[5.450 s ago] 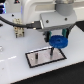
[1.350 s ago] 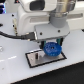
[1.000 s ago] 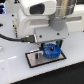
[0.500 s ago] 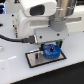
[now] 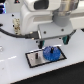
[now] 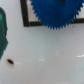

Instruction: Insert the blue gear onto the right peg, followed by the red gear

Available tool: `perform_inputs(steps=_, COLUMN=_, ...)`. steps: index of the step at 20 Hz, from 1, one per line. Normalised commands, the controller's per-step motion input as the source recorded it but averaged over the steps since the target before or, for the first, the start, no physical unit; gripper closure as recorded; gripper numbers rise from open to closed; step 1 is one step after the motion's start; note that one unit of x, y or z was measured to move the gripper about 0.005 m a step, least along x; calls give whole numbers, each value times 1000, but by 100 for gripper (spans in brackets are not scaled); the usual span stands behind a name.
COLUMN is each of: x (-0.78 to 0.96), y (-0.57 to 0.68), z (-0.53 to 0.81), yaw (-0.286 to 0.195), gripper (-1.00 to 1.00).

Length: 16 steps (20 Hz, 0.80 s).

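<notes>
The blue gear (image 5: pixel 51 53) lies flat on the exterior view's right half of the grey black-bordered plate (image 5: pixel 34 61). It sits on the right peg, whose tip sticks up through it. The other peg (image 5: pixel 37 58) stands free on the plate's left half. My gripper (image 5: pixel 53 41) hangs just above the gear with its teal fingers (image 5: pixel 43 41) spread wide, holding nothing. In the wrist view the blue gear (image 6: pixel 52 11) shows with the plate's border (image 6: pixel 26 15) beside it, and one teal finger (image 6: pixel 2 35) is at the edge. The red gear is out of view.
The plate sits on a white table (image 5: pixel 20 72). The arm's white body (image 5: pixel 42 17) fills the upper part of the exterior view, with a black cable (image 5: pixel 12 32) beside it. A small dark spot (image 6: pixel 10 61) marks the table in the wrist view.
The gripper carried the blue gear down over the plate's right half, then let go. Over the last second the gear has gone down the peg onto the plate.
</notes>
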Motion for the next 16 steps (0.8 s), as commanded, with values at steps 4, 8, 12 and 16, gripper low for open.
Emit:
perform_inputs(steps=4, x=-512, y=292, z=104, yaw=0, gripper=-100)
perform_inputs(steps=8, x=-824, y=96, z=29, yaw=0, gripper=-100)
perform_inputs(steps=12, x=-800, y=122, z=2, yaw=0, gripper=-100)
perform_inputs(steps=16, x=-691, y=279, z=7, yaw=0, gripper=-100)
